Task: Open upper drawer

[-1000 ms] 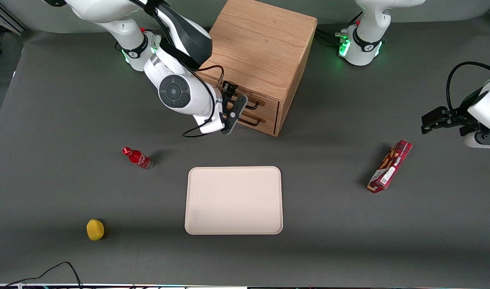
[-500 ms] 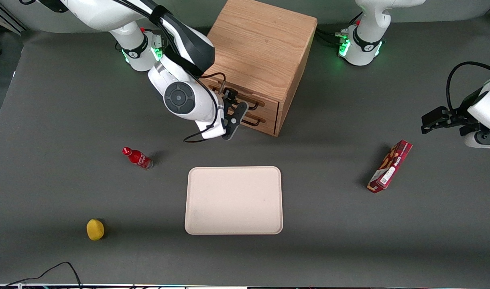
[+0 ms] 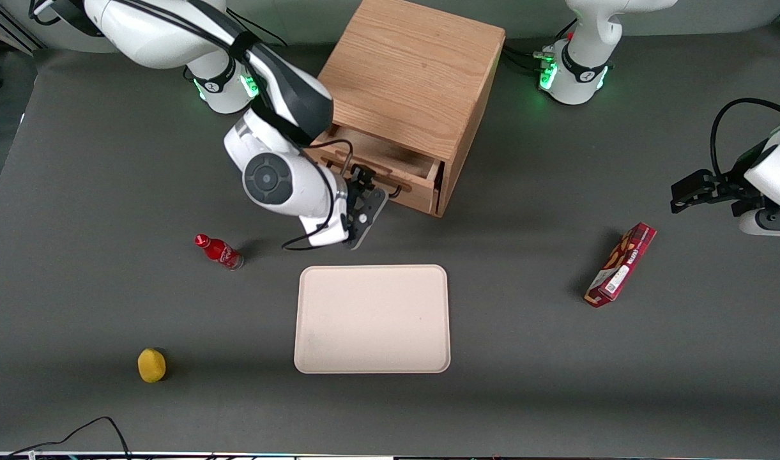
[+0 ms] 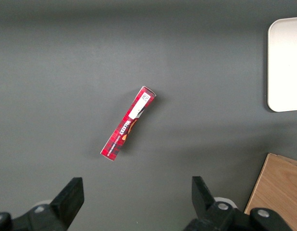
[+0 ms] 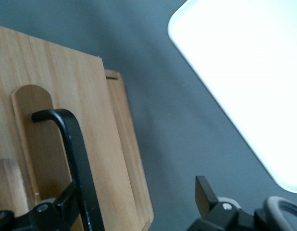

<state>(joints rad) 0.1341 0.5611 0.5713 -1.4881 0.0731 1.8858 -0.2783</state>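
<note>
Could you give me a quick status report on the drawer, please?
Gripper at the black bar handle. Upper drawer partly out of the cabinet. Nothing in its path.
</note>
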